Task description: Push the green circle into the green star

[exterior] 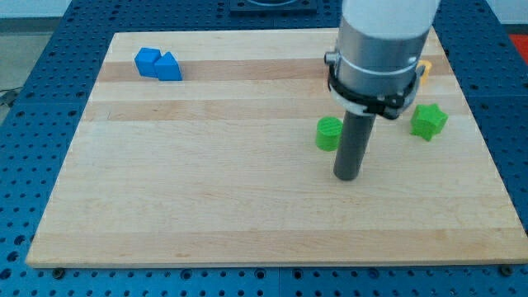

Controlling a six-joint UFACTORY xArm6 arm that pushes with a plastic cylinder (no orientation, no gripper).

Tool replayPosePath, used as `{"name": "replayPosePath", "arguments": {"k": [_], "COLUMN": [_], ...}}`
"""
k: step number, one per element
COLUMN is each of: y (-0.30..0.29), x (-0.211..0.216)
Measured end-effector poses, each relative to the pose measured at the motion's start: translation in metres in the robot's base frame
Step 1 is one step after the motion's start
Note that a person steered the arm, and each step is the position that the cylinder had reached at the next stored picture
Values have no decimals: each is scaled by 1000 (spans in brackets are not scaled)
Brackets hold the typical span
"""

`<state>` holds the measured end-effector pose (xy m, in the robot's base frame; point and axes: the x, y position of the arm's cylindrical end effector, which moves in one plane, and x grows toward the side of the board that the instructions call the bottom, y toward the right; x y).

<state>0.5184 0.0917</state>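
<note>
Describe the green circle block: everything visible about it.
The green circle is a small bright green block, matte like plastic or painted wood, round-sided with a flat top. It lies flat on the wooden board, right of centre in the view. The dark rod hides its right edge, so contact there cannot be judged. My tip rests just below and right of it. The green star sits apart, further to the view's right, with the arm between them.

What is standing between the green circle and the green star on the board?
No block lies between them. The green circle is right of the view's centre, the green star at the view's right. Only the rod crosses that gap in the picture; my tip rests just below and right of the circle.
</note>
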Motion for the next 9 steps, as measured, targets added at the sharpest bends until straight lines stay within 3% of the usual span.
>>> {"name": "replayPosePath", "arguments": {"k": [1, 2, 3, 5, 6, 9], "y": [-17, -39, -69, -75, -21, 13], "x": [49, 48, -37, -55, -69, -92]}}
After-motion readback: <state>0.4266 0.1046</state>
